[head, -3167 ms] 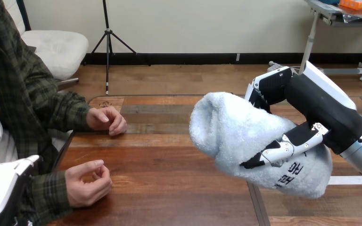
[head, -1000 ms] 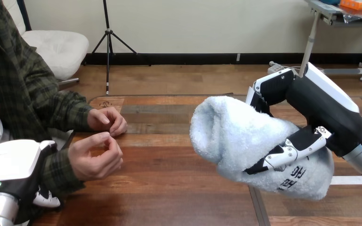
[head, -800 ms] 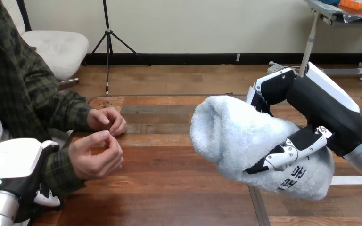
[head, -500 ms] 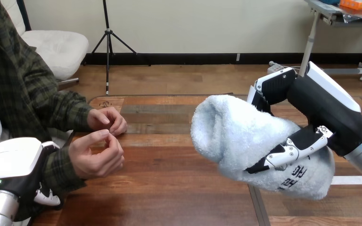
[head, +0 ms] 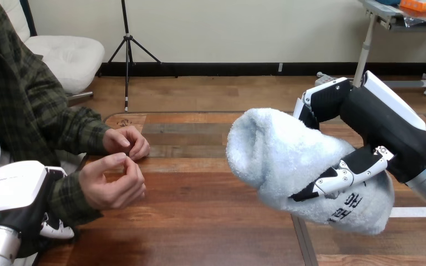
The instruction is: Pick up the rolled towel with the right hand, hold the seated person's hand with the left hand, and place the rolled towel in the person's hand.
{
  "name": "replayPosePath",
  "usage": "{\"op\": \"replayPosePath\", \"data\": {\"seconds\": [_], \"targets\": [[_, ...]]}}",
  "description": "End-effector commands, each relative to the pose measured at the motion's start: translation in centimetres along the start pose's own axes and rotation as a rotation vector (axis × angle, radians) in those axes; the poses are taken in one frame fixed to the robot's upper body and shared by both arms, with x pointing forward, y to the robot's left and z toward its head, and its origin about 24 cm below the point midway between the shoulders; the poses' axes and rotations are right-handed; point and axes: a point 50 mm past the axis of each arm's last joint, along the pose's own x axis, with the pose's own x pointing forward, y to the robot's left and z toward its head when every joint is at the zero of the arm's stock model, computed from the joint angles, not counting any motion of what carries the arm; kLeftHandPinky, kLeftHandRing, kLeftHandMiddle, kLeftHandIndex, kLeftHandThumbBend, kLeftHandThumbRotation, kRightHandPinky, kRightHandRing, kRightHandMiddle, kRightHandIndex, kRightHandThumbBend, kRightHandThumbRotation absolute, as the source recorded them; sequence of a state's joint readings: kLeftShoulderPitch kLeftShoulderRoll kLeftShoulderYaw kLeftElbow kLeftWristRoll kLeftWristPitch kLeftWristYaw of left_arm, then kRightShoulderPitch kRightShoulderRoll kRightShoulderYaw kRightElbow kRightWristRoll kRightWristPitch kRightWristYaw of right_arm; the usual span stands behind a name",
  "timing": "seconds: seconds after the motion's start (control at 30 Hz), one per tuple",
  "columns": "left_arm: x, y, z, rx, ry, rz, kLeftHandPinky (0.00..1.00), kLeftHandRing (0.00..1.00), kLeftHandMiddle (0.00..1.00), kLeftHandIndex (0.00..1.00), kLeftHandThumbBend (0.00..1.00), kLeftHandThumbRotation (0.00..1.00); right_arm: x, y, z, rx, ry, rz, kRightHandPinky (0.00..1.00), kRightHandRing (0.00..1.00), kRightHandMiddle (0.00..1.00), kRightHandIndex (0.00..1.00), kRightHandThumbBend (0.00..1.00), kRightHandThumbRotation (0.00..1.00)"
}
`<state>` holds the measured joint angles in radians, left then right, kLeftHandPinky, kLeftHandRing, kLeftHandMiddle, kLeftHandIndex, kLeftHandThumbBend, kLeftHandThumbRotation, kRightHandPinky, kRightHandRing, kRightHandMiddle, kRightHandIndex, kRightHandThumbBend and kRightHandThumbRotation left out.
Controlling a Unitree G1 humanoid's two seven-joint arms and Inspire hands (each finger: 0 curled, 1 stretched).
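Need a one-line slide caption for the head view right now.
Right hand grips the rolled towel above the table while left hand sits beside the person's forearm.

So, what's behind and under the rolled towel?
Behind the pale blue rolled terry towel, the robot's right hand wraps it: fingers at its far top edge, thumb across the front. The palm is covered. Beneath lies the brown wooden table.

wooden table (head: 199, 221) | brown planks | dark seams | glossy sheen
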<state>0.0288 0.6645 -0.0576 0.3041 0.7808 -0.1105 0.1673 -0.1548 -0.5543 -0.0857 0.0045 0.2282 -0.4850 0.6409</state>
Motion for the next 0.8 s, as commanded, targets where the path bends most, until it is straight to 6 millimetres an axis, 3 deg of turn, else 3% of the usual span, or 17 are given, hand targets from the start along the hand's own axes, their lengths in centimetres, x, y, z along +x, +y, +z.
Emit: {"op": "replayPosePath", "data": {"seconds": [0.0,0.77], "targets": [[0.62,0.31,0.08,-0.042,-0.026,0.043,0.4,0.44,0.48,0.51,0.87,0.0,0.81,-1.78,1.88,-0.051,-0.091,-0.052,0.11,0.15,0.22,0.25,0.75,0.0],[0.23,0.85,0.36,-0.155,-0.054,0.127,0.34,0.4,0.46,0.46,0.86,0.0,1.13,-1.44,1.84,-0.06,-0.109,-0.045,0.1,0.14,0.2,0.23,0.74,0.0]]}}
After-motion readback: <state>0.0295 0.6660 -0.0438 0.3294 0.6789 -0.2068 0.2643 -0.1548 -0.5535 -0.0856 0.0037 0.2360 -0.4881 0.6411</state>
